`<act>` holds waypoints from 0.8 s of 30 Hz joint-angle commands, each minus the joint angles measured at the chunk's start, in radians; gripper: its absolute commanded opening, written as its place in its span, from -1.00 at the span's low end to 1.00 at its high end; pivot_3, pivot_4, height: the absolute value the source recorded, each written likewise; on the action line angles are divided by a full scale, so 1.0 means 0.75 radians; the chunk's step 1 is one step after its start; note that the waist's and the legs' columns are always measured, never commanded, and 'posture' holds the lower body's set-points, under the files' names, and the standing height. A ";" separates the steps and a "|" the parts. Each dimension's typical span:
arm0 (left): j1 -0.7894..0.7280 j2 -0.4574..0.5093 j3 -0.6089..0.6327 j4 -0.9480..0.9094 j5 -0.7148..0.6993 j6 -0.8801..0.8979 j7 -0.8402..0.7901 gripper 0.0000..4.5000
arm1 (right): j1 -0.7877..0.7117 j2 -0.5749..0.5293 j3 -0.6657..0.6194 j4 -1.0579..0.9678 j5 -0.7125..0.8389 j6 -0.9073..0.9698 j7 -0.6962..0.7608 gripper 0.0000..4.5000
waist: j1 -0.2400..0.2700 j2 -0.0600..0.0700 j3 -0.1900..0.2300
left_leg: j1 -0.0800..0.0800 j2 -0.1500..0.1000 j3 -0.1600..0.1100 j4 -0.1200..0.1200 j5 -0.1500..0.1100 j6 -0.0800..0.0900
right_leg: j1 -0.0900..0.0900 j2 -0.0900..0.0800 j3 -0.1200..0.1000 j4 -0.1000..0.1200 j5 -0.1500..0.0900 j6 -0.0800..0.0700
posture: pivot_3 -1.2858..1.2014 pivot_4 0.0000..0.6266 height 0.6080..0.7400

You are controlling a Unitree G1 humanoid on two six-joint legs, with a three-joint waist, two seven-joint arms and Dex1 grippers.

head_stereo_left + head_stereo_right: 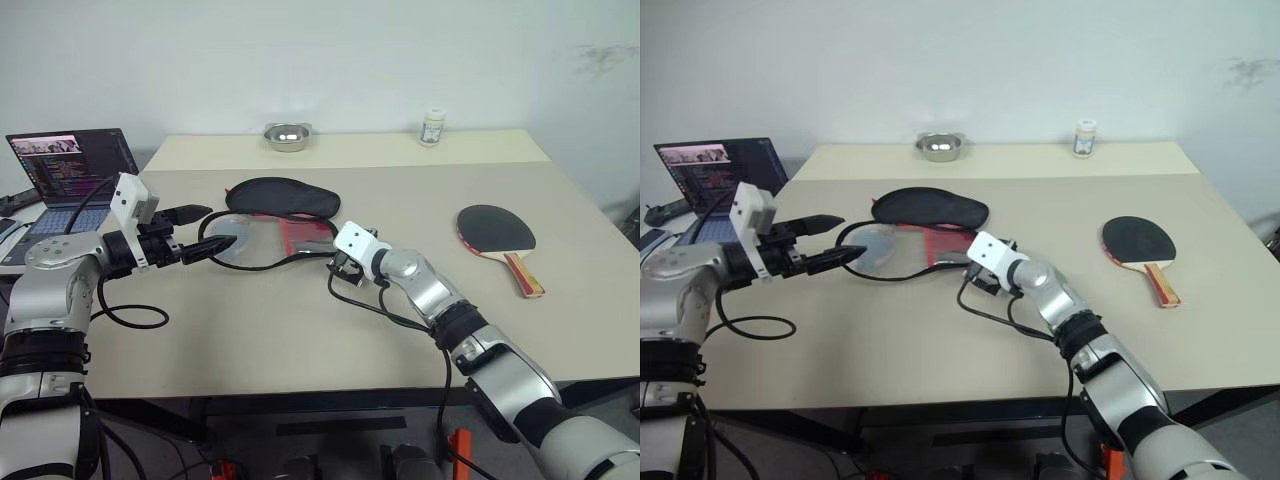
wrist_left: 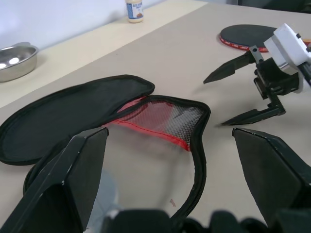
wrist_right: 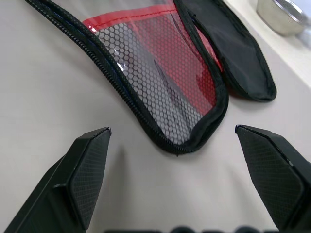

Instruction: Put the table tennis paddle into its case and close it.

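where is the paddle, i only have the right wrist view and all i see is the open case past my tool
Observer: The table tennis paddle lies flat on the table to the robot's right of the case, well apart from it, handle toward the robot.
Operator: is the other tool on the case
Observer: The left tool hangs open at the case's left end; I cannot tell whether it touches.
Operator: anything else on the table
Observer: A metal bowl and a small white bottle stand at the far edge, behind the case.
Operator: and my tool, from above
Observer: The right tool is open, just short of the case's mesh end.
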 commanded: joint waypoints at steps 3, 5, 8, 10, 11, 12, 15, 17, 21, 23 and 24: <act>-0.025 -0.005 0.047 -0.032 0.012 -0.016 0.007 0.98 | -0.130 0.084 0.002 0.233 -0.092 -0.154 -0.123 1.00 | -0.010 0.000 0.000 | 0.000 0.000 0.000 0.000 0.000 0.000 | 0.000 0.000 0.000 0.000 0.000 0.000 | 0.03 -0.52 1.00; -0.026 -0.008 0.049 -0.031 0.016 -0.017 0.008 0.98 | -0.170 0.105 0.006 0.313 -0.128 -0.186 -0.180 1.00 | -0.013 0.000 0.000 | 0.000 0.000 0.000 0.000 0.000 0.000 | 0.000 0.000 0.000 0.000 0.000 0.000 | 0.03 -0.52 1.00; -0.034 -0.014 0.046 -0.023 0.024 -0.020 0.012 0.99 | -0.211 0.127 0.018 0.408 -0.180 -0.223 -0.246 0.92 | -0.018 0.000 0.000 | 0.000 0.000 0.000 0.000 0.000 0.000 | 0.000 0.000 0.000 0.001 0.000 0.000 | 0.03 -0.52 1.00; -0.042 -0.019 0.043 -0.017 0.030 -0.022 0.014 1.00 | -0.231 0.141 0.020 0.454 -0.203 -0.234 -0.287 0.71 | -0.023 0.000 0.000 | 0.000 0.000 0.000 0.000 0.000 -0.001 | 0.000 0.000 0.000 0.001 0.000 0.000 | 0.03 -0.52 1.00; -0.047 -0.021 0.041 -0.014 0.035 -0.025 0.015 1.00 | -0.241 0.146 0.026 0.475 -0.221 -0.238 -0.311 0.55 | -0.026 0.000 0.000 | 0.000 0.000 0.000 0.000 0.000 -0.001 | 0.000 0.000 0.000 0.001 0.000 0.000 | 0.03 -0.52 1.00; -0.052 -0.024 0.039 -0.011 0.038 -0.025 0.015 1.00 | -0.249 0.153 0.029 0.493 -0.234 -0.240 -0.327 0.42 | -0.028 0.000 0.000 | 0.000 0.000 0.000 0.000 0.000 -0.001 | 0.000 0.000 0.000 0.001 0.000 0.000 | 0.03 -0.52 1.00; -0.061 -0.034 0.035 -0.005 0.048 -0.028 0.017 1.00 | -0.259 0.177 0.025 0.524 -0.250 -0.250 -0.335 -0.08 | -0.033 0.000 0.000 | 0.000 0.000 0.000 0.000 0.000 -0.001 | -0.001 0.000 0.001 0.001 0.000 0.000 | 0.03 -0.52 1.00; -0.064 -0.040 0.032 -0.003 0.054 -0.032 0.018 1.00 | -0.259 0.193 0.028 0.531 -0.263 -0.262 -0.332 -0.40 | -0.034 0.000 0.000 | 0.000 0.000 0.000 0.000 0.000 -0.001 | -0.001 0.000 0.001 0.001 0.000 0.000 | 0.03 -0.52 1.00; -0.068 -0.051 0.034 -0.005 0.060 -0.032 0.021 1.00 | -0.260 0.211 0.025 0.527 -0.279 -0.280 -0.340 -0.99 | -0.037 0.000 0.000 | 0.000 0.000 0.000 0.000 0.000 -0.001 | -0.001 0.000 0.001 0.001 0.000 0.000 | 0.03 -0.52 1.00; -0.068 -0.055 0.036 -0.006 0.064 -0.033 0.022 1.00 | -0.258 0.211 0.022 0.525 -0.283 -0.286 -0.341 -0.99 | -0.037 0.000 0.000 | 0.000 0.000 0.000 -0.001 0.000 -0.001 | -0.001 0.001 0.001 0.001 0.000 0.000 | 0.03 -0.52 1.00; -0.067 -0.056 0.036 -0.008 0.065 -0.033 0.022 1.00 | -0.256 0.211 0.021 0.525 -0.285 -0.288 -0.340 -0.99 | -0.037 0.000 0.000 | 0.000 0.000 0.000 0.000 0.001 -0.001 | -0.001 0.001 0.001 0.001 0.000 0.000 | 0.03 -0.52 1.00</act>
